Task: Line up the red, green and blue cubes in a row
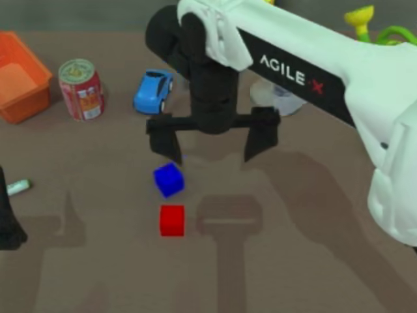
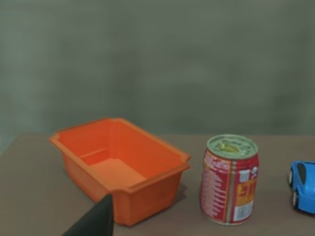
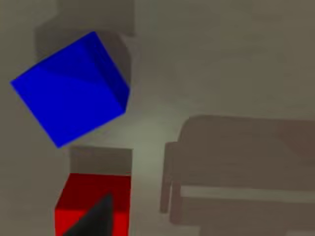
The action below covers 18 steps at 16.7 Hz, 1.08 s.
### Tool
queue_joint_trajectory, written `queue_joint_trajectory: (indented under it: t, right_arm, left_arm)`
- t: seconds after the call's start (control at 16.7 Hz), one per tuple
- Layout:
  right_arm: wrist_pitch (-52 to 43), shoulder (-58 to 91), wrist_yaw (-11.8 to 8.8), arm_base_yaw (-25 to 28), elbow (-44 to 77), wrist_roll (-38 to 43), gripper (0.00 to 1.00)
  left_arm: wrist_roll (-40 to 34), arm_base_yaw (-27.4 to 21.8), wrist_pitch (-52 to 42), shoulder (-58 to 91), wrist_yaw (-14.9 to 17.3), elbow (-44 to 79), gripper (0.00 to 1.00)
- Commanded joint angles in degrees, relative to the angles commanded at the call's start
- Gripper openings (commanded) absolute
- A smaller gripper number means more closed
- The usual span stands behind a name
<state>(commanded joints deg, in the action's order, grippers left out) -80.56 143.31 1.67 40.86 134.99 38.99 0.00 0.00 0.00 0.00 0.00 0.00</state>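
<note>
My right gripper [image 1: 210, 145] is hovering with jaws spread wide and empty; the blue cube [image 1: 169, 179] is sitting just below my left finger, the red cube [image 1: 172, 220] just beyond it.

Matt brown table [image 1: 313, 261]. Blue cube [image 1: 169, 179] and red cube [image 1: 172, 220] smooth, flat-coloured. Orange bin [image 2: 123, 167] looks like plastic; can [image 2: 229, 179] beside it has a printed label, metal-looking lid. Glossy toy car [image 1: 154, 90].

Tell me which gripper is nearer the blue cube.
Right. The right gripper hangs open just above and behind the blue cube; the left gripper sits at the table's far left edge.
</note>
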Motion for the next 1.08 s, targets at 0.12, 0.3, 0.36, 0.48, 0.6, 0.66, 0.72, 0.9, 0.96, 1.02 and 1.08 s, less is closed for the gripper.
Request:
queue_joint_trajectory:
  t: [0.12,0.3,0.36,0.48,0.6,0.66,0.72,0.9,0.96,1.02,1.08]
  right_arm:
    - [1.4,-1.3,-0.3,-6.0,-3.1,-8.2,1.0]
    - [3.6,-3.4,-0.7,-16.0,-8.5,-22.0,1.0]
    - [4.4,-4.2,-0.8,-19.3,-10.3,-26.6,1.0]
    - [6.0,-5.8,-1.0,-25.5,-13.6,-34.7,1.0]
    - [7.4,-7.2,-1.2,-30.7,-16.3,-40.8,1.0]
    - [8.0,-7.8,-1.3,-32.7,-17.4,-42.9,1.0]
    - [8.5,-8.3,-1.3,-34.1,-18.1,-44.4,1.0]
    - [8.9,-8.7,-1.4,-35.3,-18.7,-45.6,1.0]
    - [8.9,-8.7,-1.4,-35.3,-18.7,-45.6,1.0]
    - [8.9,-8.7,-1.4,-35.3,-18.7,-45.6,1.0]
    - [8.8,-8.5,-1.3,-35.1,-18.6,-45.5,1.0]
  left_arm:
    - [0.0,0.0,0.0,0.0,0.0,0.0,1.0]
    - [0.0,0.0,0.0,0.0,0.0,0.0,1.0]
    - [0.0,0.0,0.0,0.0,0.0,0.0,1.0]
    - [0.0,0.0,0.0,0.0,0.0,0.0,1.0]
    - [0.0,0.0,0.0,0.0,0.0,0.0,1.0]
    - [0.0,0.0,0.0,0.0,0.0,0.0,1.0]
    - [0.0,0.0,0.0,0.0,0.0,0.0,1.0]
    - [0.0,0.0,0.0,0.0,0.0,0.0,1.0]
    - [0.0,0.0,0.0,0.0,0.0,0.0,1.0]
    - [0.0,0.0,0.0,0.0,0.0,0.0,1.0]
    - [0.0,0.0,0.0,0.0,0.0,0.0,1.0]
